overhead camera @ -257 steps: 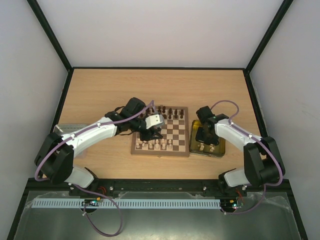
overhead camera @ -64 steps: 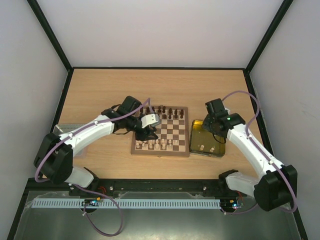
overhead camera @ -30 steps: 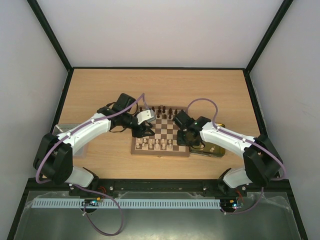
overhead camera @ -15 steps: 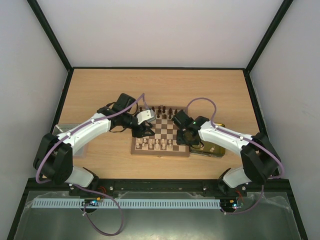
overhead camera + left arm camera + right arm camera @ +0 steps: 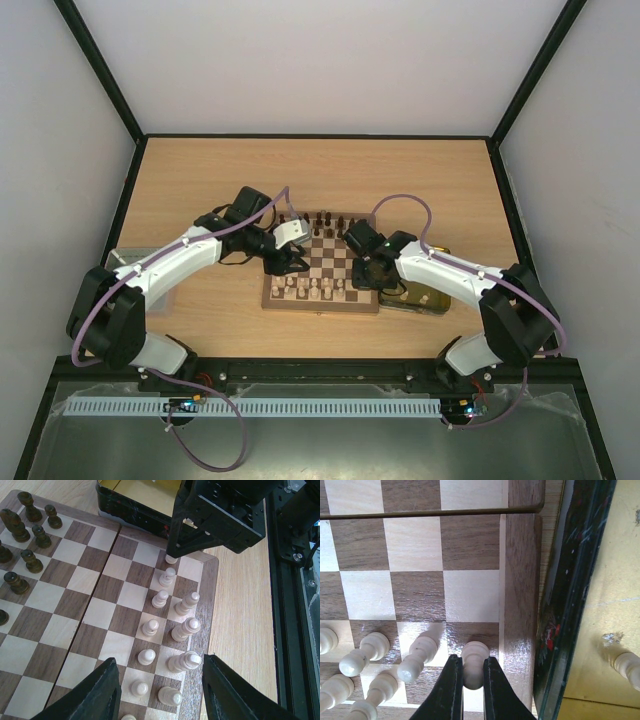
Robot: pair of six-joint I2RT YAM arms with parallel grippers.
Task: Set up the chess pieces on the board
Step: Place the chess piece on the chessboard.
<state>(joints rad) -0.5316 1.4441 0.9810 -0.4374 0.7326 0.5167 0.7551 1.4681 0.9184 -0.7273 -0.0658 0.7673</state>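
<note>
While the board [image 5: 320,306] lies mid-table, the right arm has swung over from the gold tray [image 5: 428,298] at the board's 3 o'clock. The left gripper [image 5: 161,677] hangs half open and empty above the pale pieces [image 5: 185,629] along the 6 o'clock edge. The right gripper [image 5: 472,677] is clamped on a pale pawn [image 5: 474,661], set low near the 4 o'clock corner, so release looks next.
</note>
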